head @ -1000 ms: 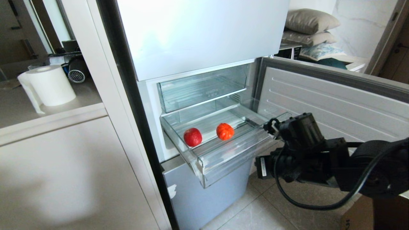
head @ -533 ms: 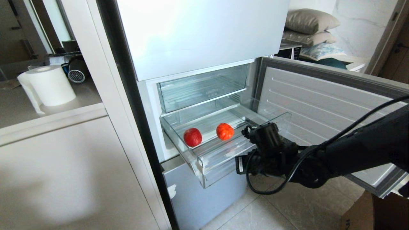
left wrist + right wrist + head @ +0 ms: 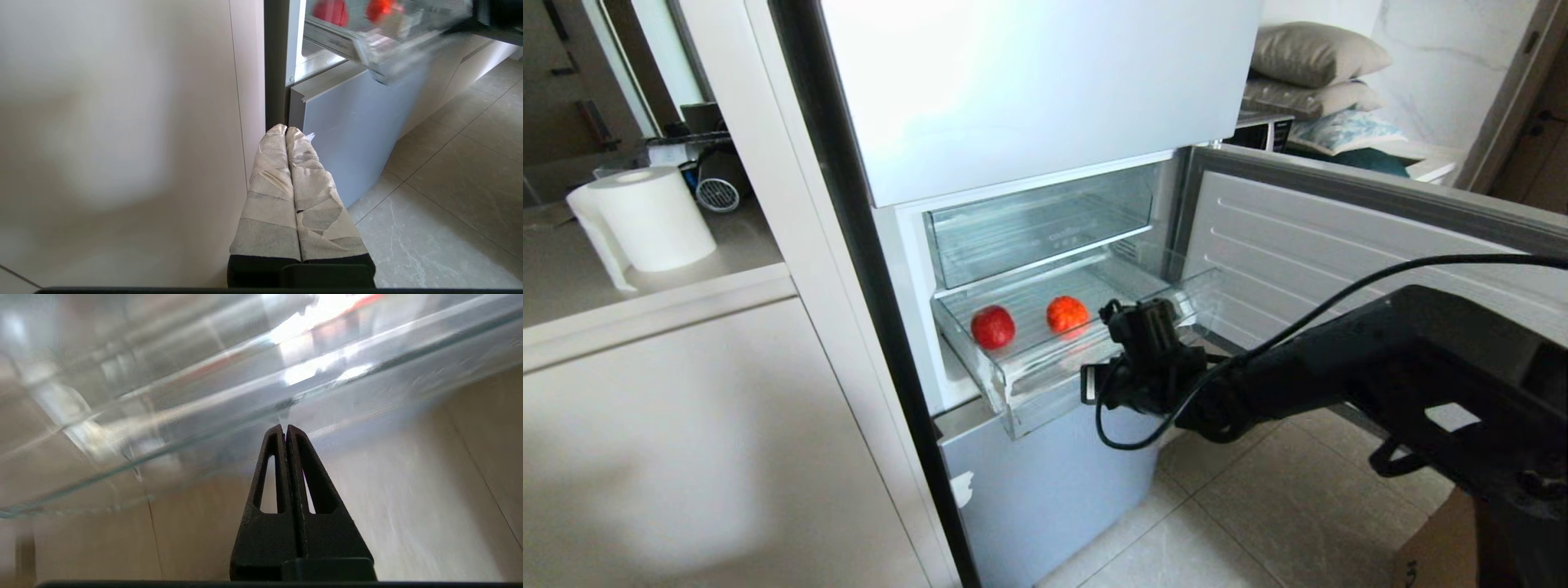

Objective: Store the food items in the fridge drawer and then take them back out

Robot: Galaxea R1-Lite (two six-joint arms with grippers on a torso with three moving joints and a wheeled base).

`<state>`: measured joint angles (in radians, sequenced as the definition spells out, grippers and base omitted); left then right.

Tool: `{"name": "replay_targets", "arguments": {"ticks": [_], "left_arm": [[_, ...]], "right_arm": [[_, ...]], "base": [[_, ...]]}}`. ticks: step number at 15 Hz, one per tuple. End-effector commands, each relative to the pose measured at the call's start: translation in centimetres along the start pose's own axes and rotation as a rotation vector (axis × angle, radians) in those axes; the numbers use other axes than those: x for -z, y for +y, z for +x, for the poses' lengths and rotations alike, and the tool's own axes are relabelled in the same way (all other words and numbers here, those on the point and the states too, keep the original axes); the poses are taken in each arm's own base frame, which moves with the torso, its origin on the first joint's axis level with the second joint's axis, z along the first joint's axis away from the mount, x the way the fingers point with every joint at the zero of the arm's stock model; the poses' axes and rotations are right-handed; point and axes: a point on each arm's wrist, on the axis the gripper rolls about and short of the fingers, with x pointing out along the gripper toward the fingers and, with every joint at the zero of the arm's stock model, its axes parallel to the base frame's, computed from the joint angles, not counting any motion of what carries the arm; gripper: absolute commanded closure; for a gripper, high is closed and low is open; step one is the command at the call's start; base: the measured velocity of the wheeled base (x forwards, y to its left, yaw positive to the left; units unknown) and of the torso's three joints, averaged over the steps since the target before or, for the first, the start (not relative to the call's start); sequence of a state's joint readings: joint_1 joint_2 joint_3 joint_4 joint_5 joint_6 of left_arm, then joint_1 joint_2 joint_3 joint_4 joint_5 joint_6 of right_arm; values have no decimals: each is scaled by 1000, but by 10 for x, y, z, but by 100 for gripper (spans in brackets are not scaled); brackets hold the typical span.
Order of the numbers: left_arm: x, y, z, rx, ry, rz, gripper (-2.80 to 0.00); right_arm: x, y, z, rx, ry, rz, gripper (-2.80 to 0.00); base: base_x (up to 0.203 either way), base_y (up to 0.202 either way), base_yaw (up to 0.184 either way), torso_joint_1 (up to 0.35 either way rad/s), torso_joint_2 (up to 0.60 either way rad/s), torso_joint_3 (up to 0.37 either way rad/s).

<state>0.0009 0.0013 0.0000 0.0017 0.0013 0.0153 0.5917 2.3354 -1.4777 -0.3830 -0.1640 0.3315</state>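
Right gripper (image 3: 284, 426) clenched, empty — tips against fridge drawer (image 3: 1045, 384) lip, likely pushing it shut. Two red fruits (image 3: 993, 327) inside — stored.

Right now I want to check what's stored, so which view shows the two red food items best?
The head view: both red food items lie apart in the clear fridge drawer. The left wrist view catches them only as blurred red blobs at its edge. The right wrist view shows just a faint red smear through the plastic.
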Motion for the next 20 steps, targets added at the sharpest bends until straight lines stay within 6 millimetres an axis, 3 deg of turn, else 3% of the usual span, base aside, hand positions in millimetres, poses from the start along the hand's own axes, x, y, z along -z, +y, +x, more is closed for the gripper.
{"name": "replay_targets", "arguments": {"ticks": [1,3,4,6,10,14,17,20], "left_arm": [[0,0,0,-1,0,0,0],[0,0,0,-1,1,0,0],[0,0,0,-1,0,0,0],[0,0,0,-1,0,0,0],[0,0,0,-1,0,0,0],[0,0,0,-1,0,0,0],[0,0,0,-1,0,0,0],[0,0,0,-1,0,0,0]], "right_arm": [[12,6,51,10,-107,6,0],[15,11,85,47,-264,-5,0],[16,13,93,62,-311,-4,0],[11,17,85,69,-348,-2,0],[5,18,18,52,-273,-28,0],[15,13,-15,23,-244,-20,0],[4,13,-82,-12,-251,-28,0],[-10,2,-171,-47,-310,-25,0]], "base": [[0,0,0,0,0,0],[0,0,0,0,0,0],[0,0,0,0,0,0],[0,0,0,0,0,0],[0,0,0,0,0,0],[0,0,0,0,0,0],[0,0,0,0,0,0],[0,0,0,0,0,0]]}}
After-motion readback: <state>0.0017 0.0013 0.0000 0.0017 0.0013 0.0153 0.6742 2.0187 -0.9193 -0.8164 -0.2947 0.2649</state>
